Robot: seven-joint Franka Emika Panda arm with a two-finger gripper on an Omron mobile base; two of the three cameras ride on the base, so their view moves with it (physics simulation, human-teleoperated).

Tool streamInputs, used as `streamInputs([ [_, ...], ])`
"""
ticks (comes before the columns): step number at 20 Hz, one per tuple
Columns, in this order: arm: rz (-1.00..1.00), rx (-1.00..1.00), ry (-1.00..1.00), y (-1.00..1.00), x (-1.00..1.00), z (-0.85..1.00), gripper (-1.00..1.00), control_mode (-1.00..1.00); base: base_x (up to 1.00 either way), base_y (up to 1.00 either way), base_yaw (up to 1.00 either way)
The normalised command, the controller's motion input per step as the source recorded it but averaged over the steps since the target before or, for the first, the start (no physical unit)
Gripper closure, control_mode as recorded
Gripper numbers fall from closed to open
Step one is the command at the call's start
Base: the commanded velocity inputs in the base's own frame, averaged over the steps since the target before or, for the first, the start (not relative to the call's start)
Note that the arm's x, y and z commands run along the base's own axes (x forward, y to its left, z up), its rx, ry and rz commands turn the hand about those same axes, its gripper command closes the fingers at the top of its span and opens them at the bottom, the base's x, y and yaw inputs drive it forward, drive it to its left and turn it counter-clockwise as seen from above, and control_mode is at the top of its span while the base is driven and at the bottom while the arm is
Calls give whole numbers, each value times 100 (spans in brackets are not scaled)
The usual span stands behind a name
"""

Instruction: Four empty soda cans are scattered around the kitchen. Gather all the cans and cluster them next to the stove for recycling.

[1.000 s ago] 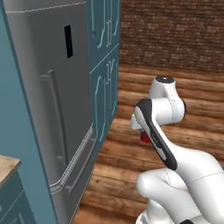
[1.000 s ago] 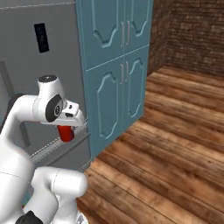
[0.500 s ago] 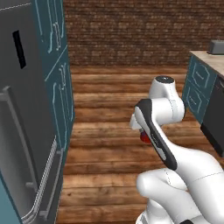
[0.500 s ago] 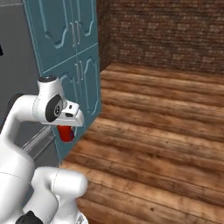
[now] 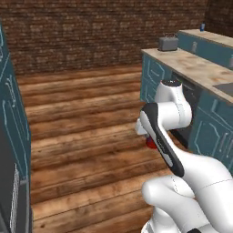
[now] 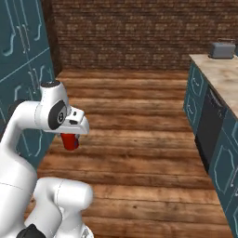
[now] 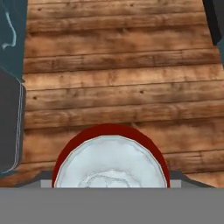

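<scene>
So the base has swung hard in the last second: the fridge and tall teal cabinets that sat right in front of you have slid off to the left edge, and now you're looking across open wood floor (image 6: 139,135) at the brick back wall. That reads like you're done with the pickup and are driving the load toward wherever the stove is; I can't spot it yet.

Going left to right: the red can (image 6: 70,141) hangs under the gripper (image 6: 74,132) at about 8 o'clock in the right base view, well above the boards. In the left base view it's just a red sliver at 4 o'clock, mostly hidden behind the forearm. The counter (image 6: 223,76) with the toaster (image 6: 222,49) sits around 2 o'clock.

The can looks plain, red-walled, with a silvery top (image 7: 110,162) facing the hand camera. The fingers are mostly hidden, but they look to be pinching the can by its sides.
</scene>
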Motion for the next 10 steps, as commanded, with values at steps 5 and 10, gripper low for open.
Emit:
streamInputs([
  [5, 0, 0, 0, 0, 0, 0, 100, 100, 0, 0, -50],
  [10, 0, 0, 0, 0, 0, 0, 100, 100, 0, 0, -50],
])
